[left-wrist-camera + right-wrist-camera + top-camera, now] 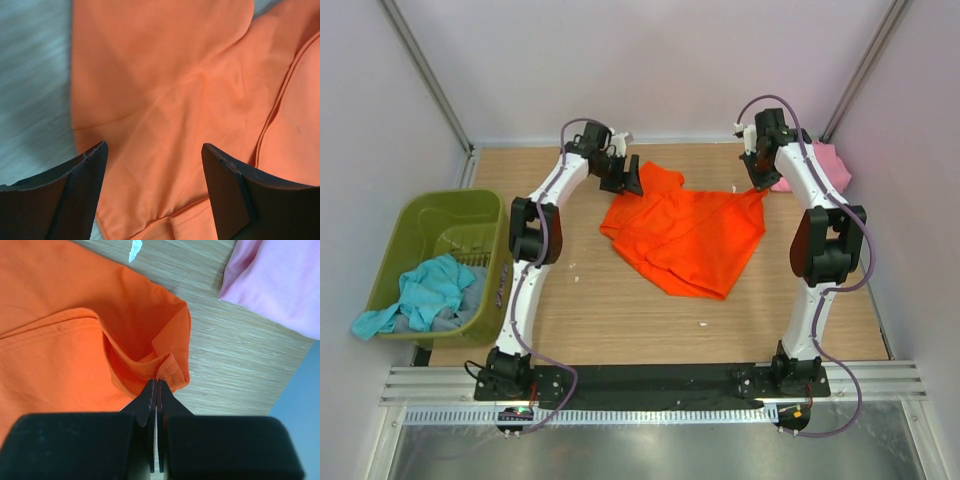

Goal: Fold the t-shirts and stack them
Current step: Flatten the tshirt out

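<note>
pale walls close in a wood-grain counter (620, 320), with the two arms bolted along its near edge. the orange t-shirt (690, 235) lies over the far middle of it, rumpled and partly doubled over on itself. the right claw (157, 382) is pinched tight on a small bunch of its hem, at the corner of the cloth that reaches toward the far right. that corner is drawn out to a point. the left claw (155, 150) hangs over the shirt's far left part with its jaws wide and nothing between them. whether its tips touch the fabric i cannot tell. a pink t-shirt (825, 165) sits at the far right corner, apart from the orange one. a teal t-shirt (425, 290) lies heaped in the olive tub (420, 215) off the left edge.

the step in hand looks to be laying the orange shirt out flat, before any fold is made. one corner is held and the other is not. the next move likely calls for the left claw to come down on a matching edge or corner and close on a single layer. both arms would then need to draw apart evenly, so the cloth spreads without dragging or bunching.
</note>
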Controlling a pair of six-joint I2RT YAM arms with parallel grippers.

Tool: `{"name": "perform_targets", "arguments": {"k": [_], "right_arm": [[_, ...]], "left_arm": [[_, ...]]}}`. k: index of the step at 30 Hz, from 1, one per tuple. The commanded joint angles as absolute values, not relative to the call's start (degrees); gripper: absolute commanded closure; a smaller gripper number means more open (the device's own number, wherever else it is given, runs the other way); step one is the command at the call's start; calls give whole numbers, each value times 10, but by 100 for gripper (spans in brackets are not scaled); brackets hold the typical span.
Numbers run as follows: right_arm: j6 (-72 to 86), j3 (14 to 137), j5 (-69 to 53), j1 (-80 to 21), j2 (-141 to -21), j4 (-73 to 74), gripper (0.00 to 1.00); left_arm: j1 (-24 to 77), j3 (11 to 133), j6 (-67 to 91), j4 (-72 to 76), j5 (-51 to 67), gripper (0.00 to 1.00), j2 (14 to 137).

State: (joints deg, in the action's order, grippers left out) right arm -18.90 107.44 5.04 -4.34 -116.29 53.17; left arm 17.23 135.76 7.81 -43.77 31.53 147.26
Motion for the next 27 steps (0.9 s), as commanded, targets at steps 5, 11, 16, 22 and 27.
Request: {"name": "perform_targets", "arguments": {"k": [5,11,16,22,27], "right_arm": [[-191,1086,62,-45,-1136,519,99],[-192,1075,57,-45,-1131,522,99],[-191,1056,46,-45,-1123,527,99],[-190,1055,39,-45,-1122,530,99],[-187,1053,37,-45,-1123,527,99]], "left_arm": [[176,1319,115,-429,353,26,1445],[173,1244,116,-485,316,32,1398],[174,1068,137,-495,342,39,1328],[185,941,182,-453,354,40,1224],[173,1021,160,-464,308,34,1177]]}}
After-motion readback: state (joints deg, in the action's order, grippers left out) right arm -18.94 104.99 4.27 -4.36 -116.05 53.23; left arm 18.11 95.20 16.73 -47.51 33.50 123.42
